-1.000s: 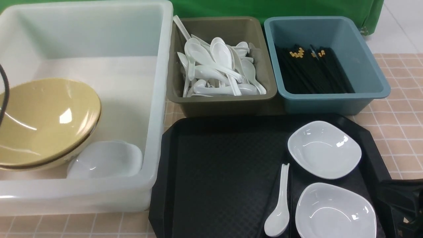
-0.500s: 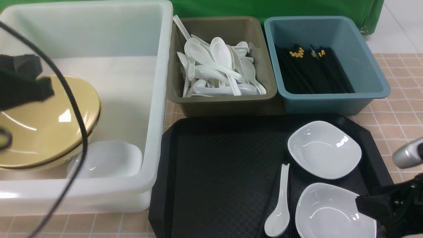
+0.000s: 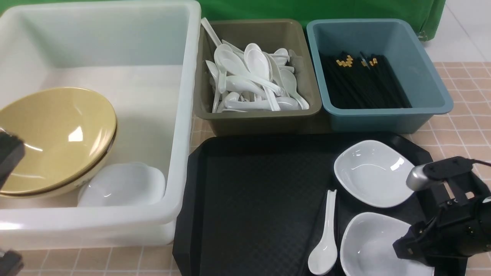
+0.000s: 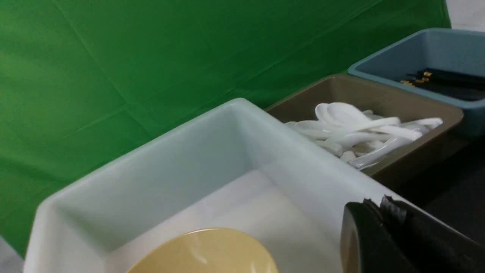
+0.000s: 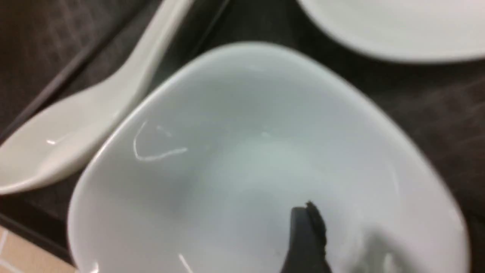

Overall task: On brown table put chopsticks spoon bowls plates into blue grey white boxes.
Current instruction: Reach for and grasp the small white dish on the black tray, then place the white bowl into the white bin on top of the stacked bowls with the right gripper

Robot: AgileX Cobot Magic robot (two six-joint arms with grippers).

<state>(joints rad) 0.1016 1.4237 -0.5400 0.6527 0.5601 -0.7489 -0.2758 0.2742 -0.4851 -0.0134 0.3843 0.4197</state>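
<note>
In the front view the right gripper point(image 3: 406, 248) sits low over the rim of the near dish point(image 3: 368, 245), which lies on the black tray point(image 3: 261, 191) on the desk. I cannot tell whether it has clamped. The spoon point(image 3: 326, 237) touches or nearly touches the dish on the side away from the gripper, and the second dish point(image 3: 374, 172) lies just ahead of it, so a dragged or tilted lift could knock either. The left gripper point(image 3: 9, 157) barely shows. In the left wrist view its fingers point(image 4: 398, 235) hang over the white box point(image 4: 212, 125), with the yellow bowl point(image 4: 208, 250) beneath. It is shut on nothing, and it could block a handover. In the right wrist view one finger point(image 5: 307, 235) rests inside the dish and its partner is hidden. A shallow bite on that glossy slope may slip.
</note>
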